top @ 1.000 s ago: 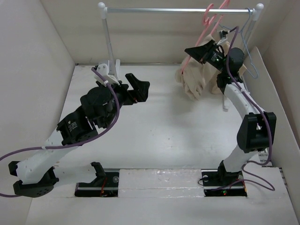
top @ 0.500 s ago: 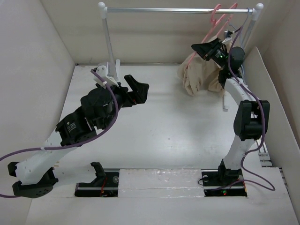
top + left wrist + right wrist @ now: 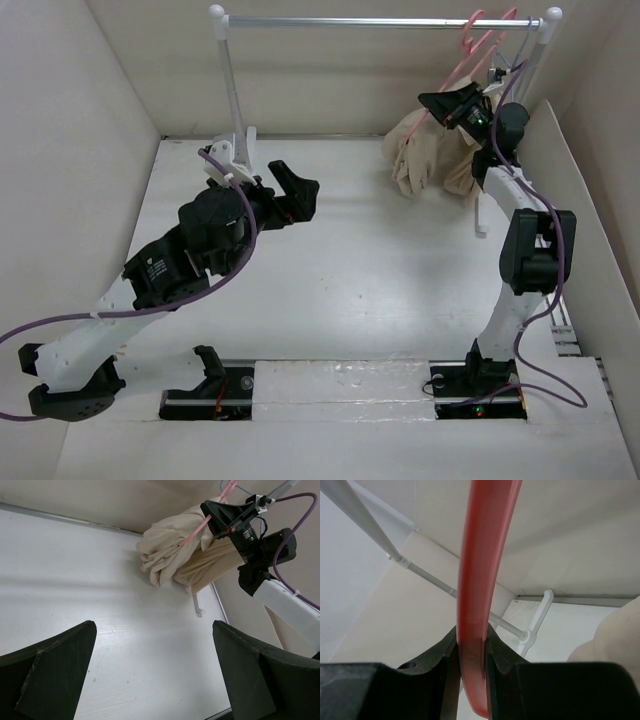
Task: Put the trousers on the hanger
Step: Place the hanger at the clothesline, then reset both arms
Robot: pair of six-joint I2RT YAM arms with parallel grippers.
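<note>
- Right pincer [image 3: 472, 652]: your jaws are clamped on the hanger [image 3: 487, 555], close under the right end of the rail [image 3: 380, 21].
- Trousers [image 3: 428, 155]: bunched over the hanger, just beside the right wall [image 3: 590, 140].
- Left pincer [image 3: 296, 190]: jaws apart above the tabletop [image 3: 380, 270], well apart from the trousers.

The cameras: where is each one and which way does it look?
Top external: high behind the robot, looking down on the table; left arm, right arm show.
Left wrist: on the left gripper, looking across the table at the trousers; its open fingers show.
Right wrist: on the right gripper, looking along the clamped hanger; its fingers show.
Shared: top and left wrist both show trousers, hanger, right gripper.
</note>
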